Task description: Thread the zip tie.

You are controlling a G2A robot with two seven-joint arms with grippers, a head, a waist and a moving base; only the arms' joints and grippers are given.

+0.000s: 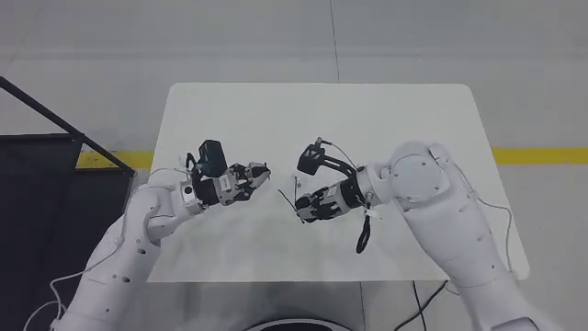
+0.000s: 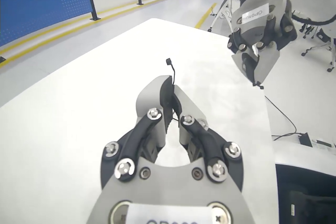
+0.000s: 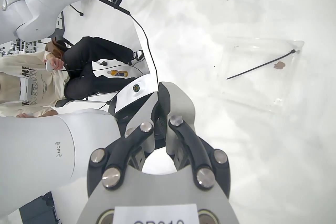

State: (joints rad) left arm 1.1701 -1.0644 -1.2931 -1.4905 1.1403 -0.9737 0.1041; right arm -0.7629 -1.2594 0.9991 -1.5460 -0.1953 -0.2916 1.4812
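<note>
One black zip tie (image 3: 261, 64) inside clear bag (image 3: 252, 96) on table (image 3: 262, 156).

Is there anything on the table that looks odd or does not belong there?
Yes. A small brown scrap lies beside the spare zip tie, in what seems a clear plastic bag on the table. It looks like stray debris.

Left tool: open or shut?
Shut. The left tool clamps the zip tie, whose head sticks out past the tips.
</note>
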